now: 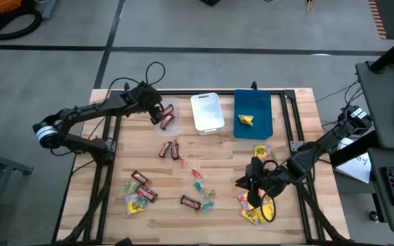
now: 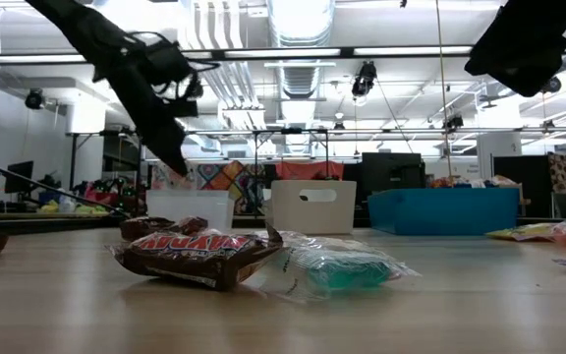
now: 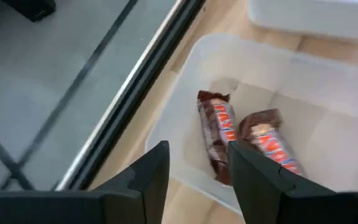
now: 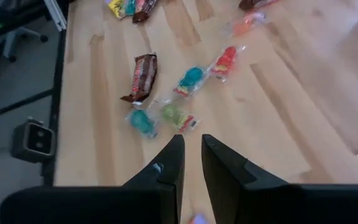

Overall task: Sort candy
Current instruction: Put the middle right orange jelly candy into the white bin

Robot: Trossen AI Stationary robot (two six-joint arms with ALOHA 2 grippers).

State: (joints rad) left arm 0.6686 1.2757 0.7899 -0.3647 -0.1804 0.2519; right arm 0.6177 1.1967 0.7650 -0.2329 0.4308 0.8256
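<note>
My left gripper [image 1: 158, 113] [image 3: 194, 171] hovers open over the clear tray [image 1: 172, 124], where two dark red-brown mini bars [image 3: 219, 134] lie flat on the floor. My right gripper [image 1: 247, 182] [image 4: 192, 163] hangs above bare wood, its fingers shut to a narrow slit with something purple between them. Ahead of it lie a mini bar [image 4: 140, 78] and teal, green and red translucent pieces [image 4: 188, 79]. More bars [image 1: 169, 149], wrapped pieces [image 1: 200, 182] and yellow packets [image 1: 255, 209] are scattered on the table. One yellow packet [image 1: 245, 120] lies in the blue tray [image 1: 262, 102].
A white tray [image 1: 207, 111] stands between the clear and blue trays at the far edge. A mixed cluster of bars and packets [image 1: 139, 194] lies near the left front. In the low view a mini bar [image 2: 195, 254] and a teal piece [image 2: 347, 270] lie close to the camera.
</note>
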